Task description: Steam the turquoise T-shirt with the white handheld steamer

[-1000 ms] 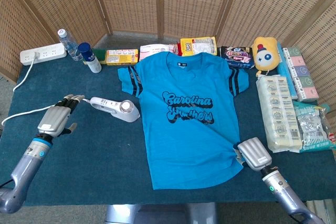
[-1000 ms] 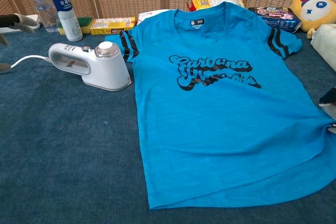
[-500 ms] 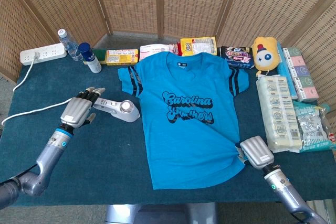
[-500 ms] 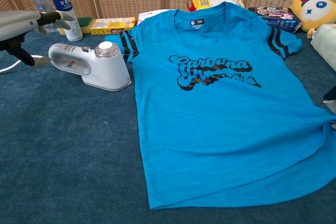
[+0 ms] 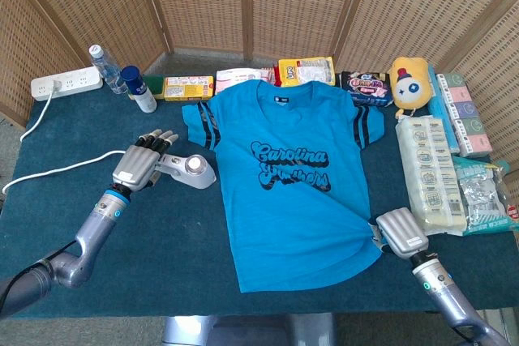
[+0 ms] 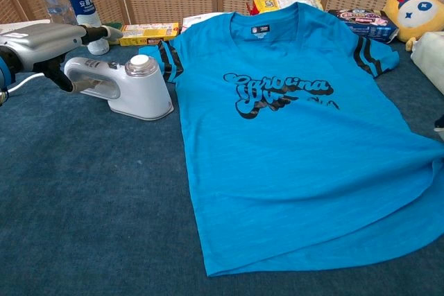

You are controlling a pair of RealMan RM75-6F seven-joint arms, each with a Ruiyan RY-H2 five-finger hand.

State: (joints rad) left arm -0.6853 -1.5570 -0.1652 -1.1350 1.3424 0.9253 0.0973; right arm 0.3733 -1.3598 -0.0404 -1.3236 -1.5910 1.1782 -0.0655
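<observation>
Both hands matter: your left hand point(image 5: 144, 165) has moved over the steamer point(image 5: 188, 169) handle, fingers spread, not gripping yet; your right hand point(image 5: 399, 232) grips the T-shirt's edge and pulls it to the right.

This looks like a staged robot test area made up as a home corner, not a lived-in room. Woven rattan screen panels point(image 5: 268, 6) close off the whole top of the frame, with bare floor showing under them at upper centre. A table covered in dark blue-green cloth point(image 5: 162, 232) fills the middle. Along its far and right edges, household goods sit in a tidy row: a water bottle point(image 5: 104, 66), snack boxes point(image 5: 188, 87), a yellow plush toy point(image 5: 409, 80), packaged goods point(image 5: 430, 172). A white power strip point(image 5: 66, 83) lies at upper left.
</observation>
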